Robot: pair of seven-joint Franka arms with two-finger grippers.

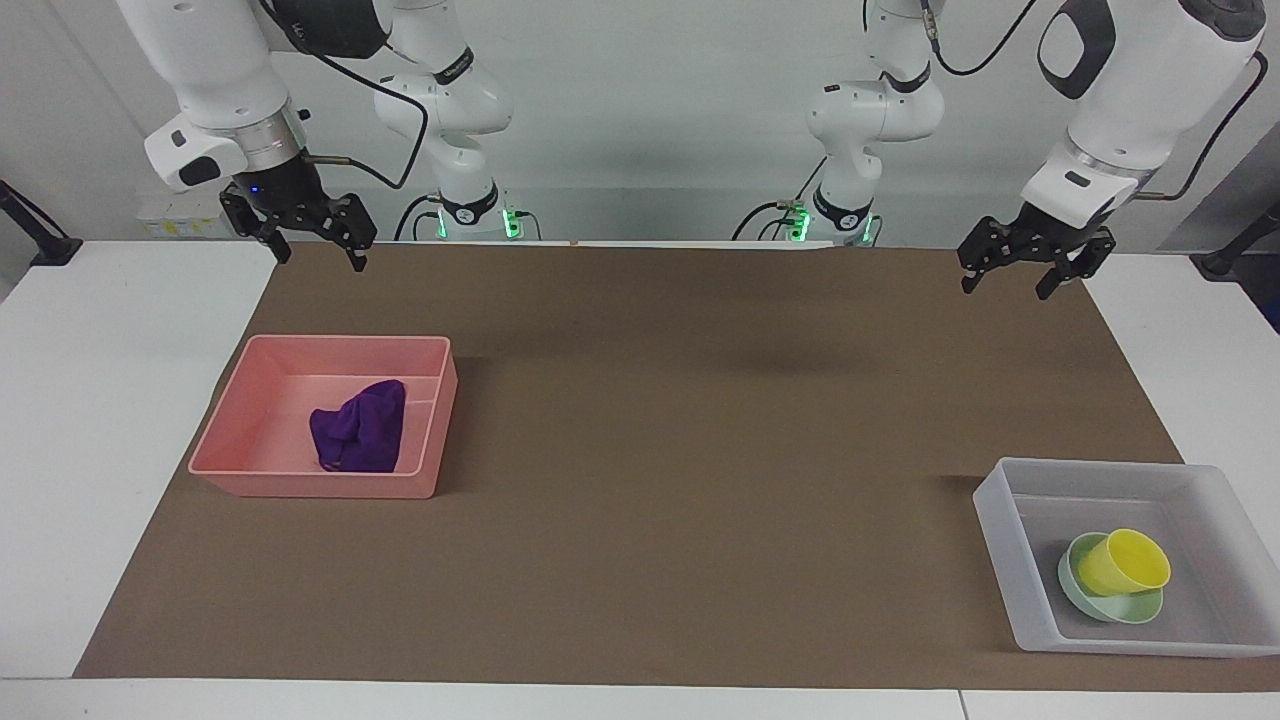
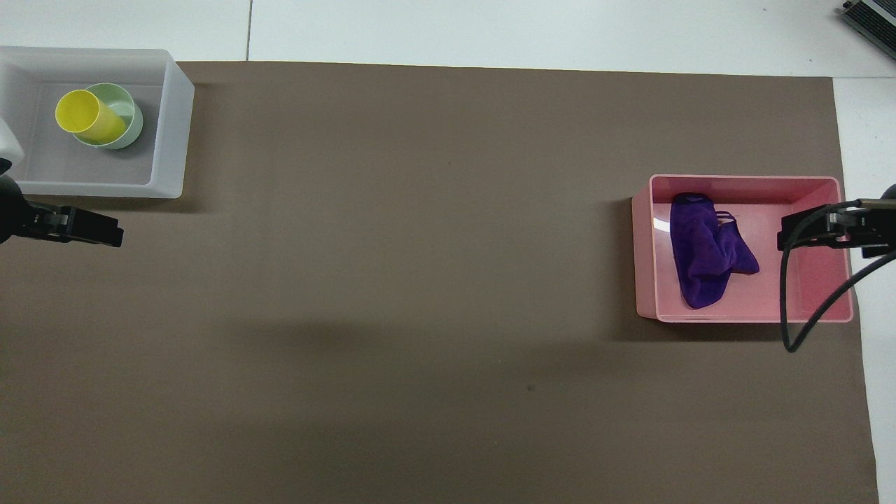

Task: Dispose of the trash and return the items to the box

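Observation:
The purple cloth (image 1: 362,428) (image 2: 707,252) lies crumpled in the pink bin (image 1: 230,420) (image 2: 742,179) at the right arm's end. The yellow cup (image 1: 1130,563) (image 2: 84,115) leans tilted in the mint-green bowl (image 1: 1100,603) (image 2: 131,115). Both sit in the translucent box (image 1: 1000,545) (image 2: 168,126) at the left arm's end. My left gripper (image 1: 1003,292) (image 2: 105,234) is open and empty, raised over the brown mat. My right gripper (image 1: 322,262) (image 2: 791,238) is open and empty, raised over the pink bin, and waits.
The brown mat (image 1: 700,450) covers most of the white table (image 1: 90,400). The two arm bases stand at the table's edge by the robots. A black cable (image 2: 787,308) hangs from the right arm over the pink bin in the overhead view.

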